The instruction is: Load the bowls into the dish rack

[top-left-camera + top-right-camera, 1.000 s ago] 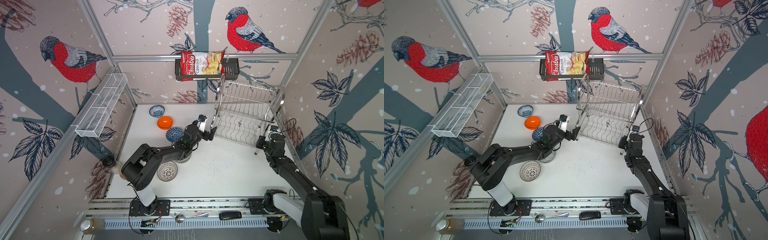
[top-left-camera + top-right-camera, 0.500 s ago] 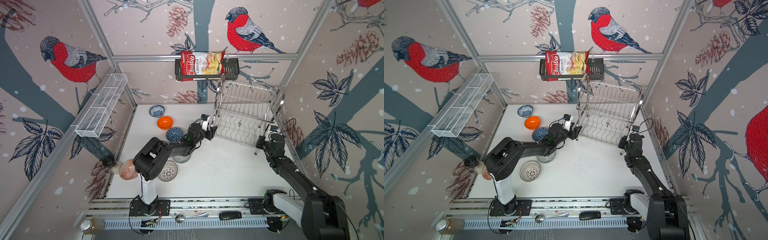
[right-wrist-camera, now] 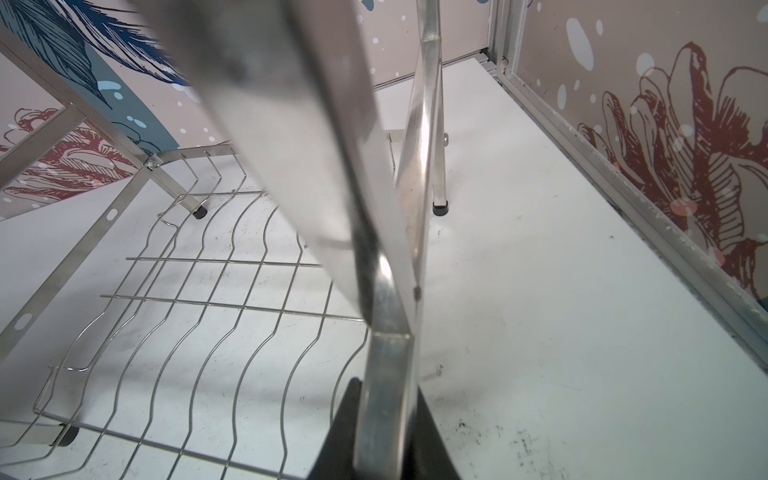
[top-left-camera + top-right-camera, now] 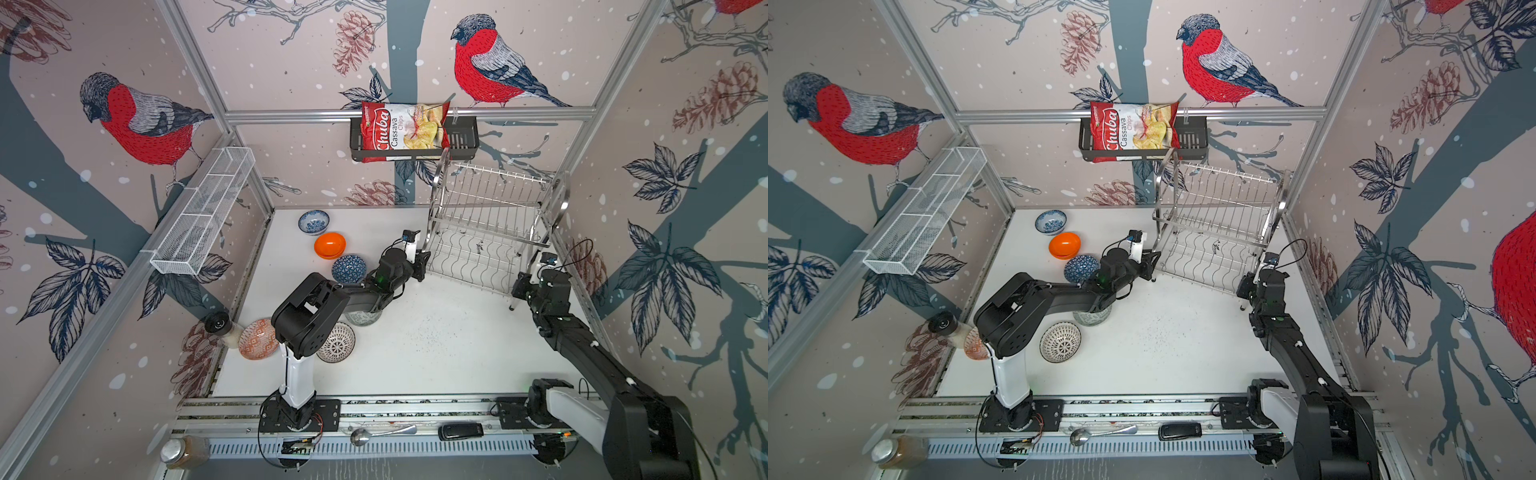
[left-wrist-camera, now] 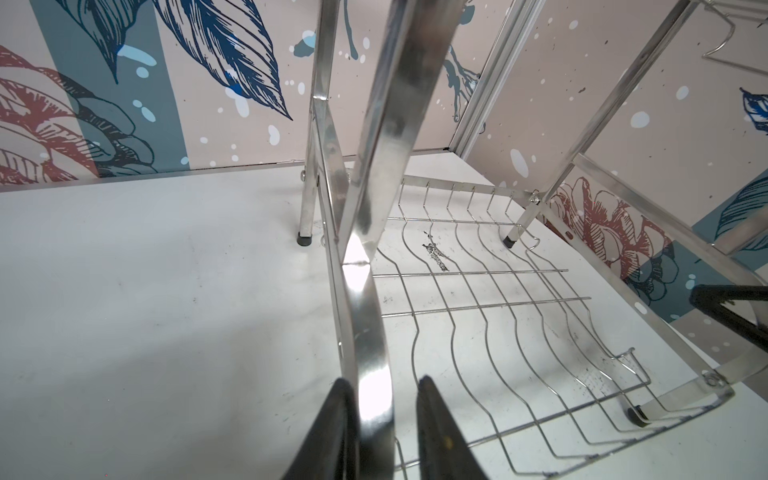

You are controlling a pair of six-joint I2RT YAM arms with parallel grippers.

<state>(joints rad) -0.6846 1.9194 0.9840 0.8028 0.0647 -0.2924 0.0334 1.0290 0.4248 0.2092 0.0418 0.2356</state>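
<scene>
The steel dish rack (image 4: pixel 490 232) (image 4: pixel 1217 224) stands at the back right, both shelves bare. My left gripper (image 4: pixel 422 266) (image 5: pixel 384 380) straddles its left side frame (image 5: pixel 374 208); one finger touches the band and a gap shows at the other, so it is open. My right gripper (image 4: pixel 519 286) (image 3: pixel 386 386) is shut on the rack's right front leg (image 3: pixel 390 316). On the table lie the blue-floral bowl (image 4: pixel 313 221), the orange bowl (image 4: pixel 330 244), the blue triangle bowl (image 4: pixel 349 268) and the dotted white bowl (image 4: pixel 336 343). The grey-green bowl (image 4: pixel 362 318) is partly hidden under my left arm.
An orange-patterned bowl (image 4: pixel 258 344) and a pepper grinder (image 4: pixel 219 324) sit by the left wall. A white mesh basket (image 4: pixel 203 216) hangs left; a black basket with a chips bag (image 4: pixel 399 133) hangs above the rack. Spoon (image 4: pixel 382 432) and jar (image 4: pixel 185 451) lie on the front rail.
My left gripper has moved right up to the rack's left side frame and its jaws have narrowed round it. The right arm has not moved.
</scene>
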